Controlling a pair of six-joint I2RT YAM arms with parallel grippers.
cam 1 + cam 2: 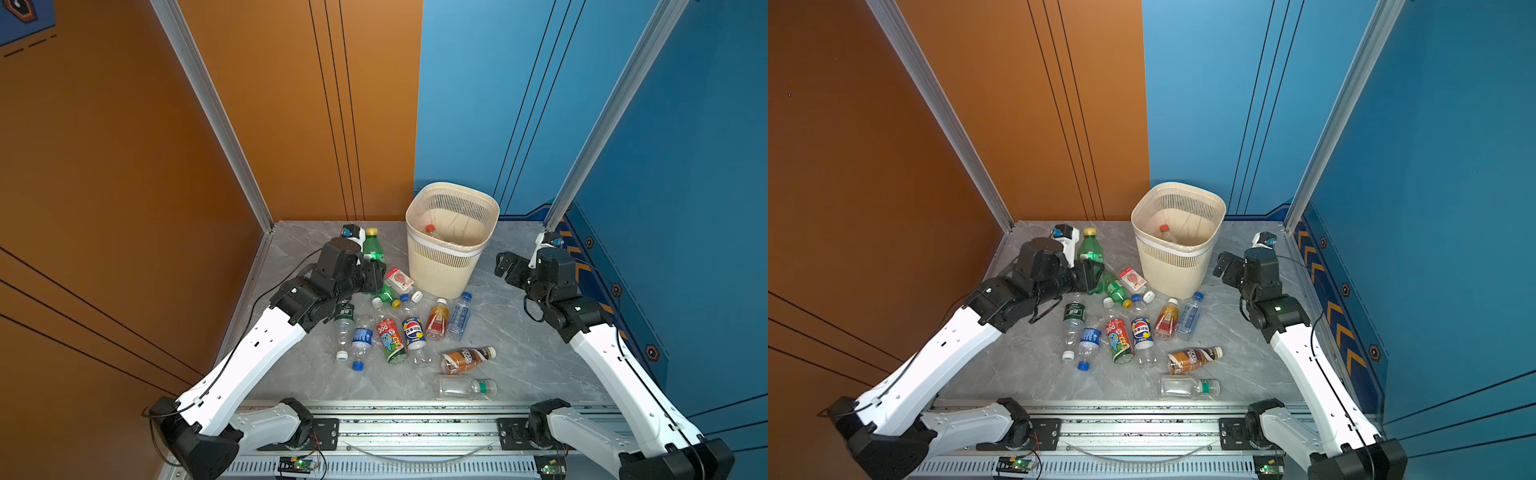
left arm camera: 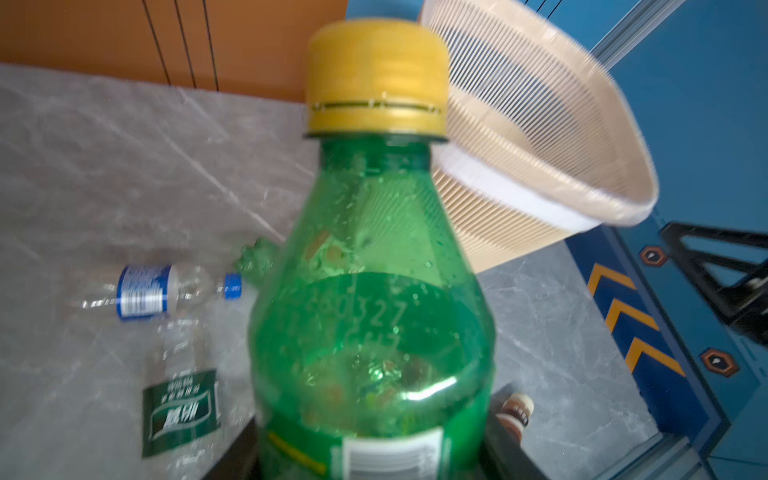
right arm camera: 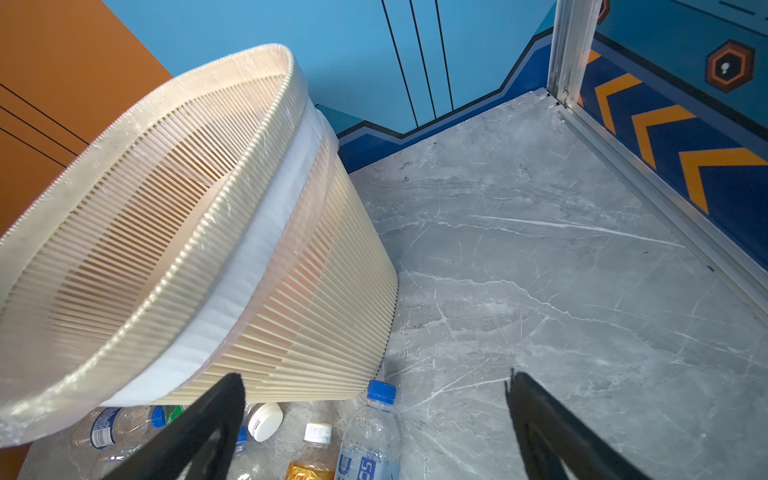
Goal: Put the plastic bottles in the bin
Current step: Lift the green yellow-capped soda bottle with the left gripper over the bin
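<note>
Left claw (image 1: 371, 268) is on the green bottle (image 1: 372, 246)! The jaws have narrowed onto its lower body, with a dark finger (image 2: 237, 455) tight against each side in the left wrist view. The yellow cap (image 2: 376, 79) points up and away from the claw. The bottle is upright at the back left of the table (image 1: 540, 353), near the bin (image 1: 440, 270) and on its left. Its base is clear of the marble.

Right claw (image 1: 503, 266) hangs on the bin's other side with its jaws spread wide and nothing between them. It is beside the bin wall, not touching it.

Inside the bin lies one red-capped bottle (image 1: 430, 229). The other bottles (image 1: 413, 332) lie scattered on their sides in front of the bin, between the two arms. The nearest of them is just below the left claw.
</note>
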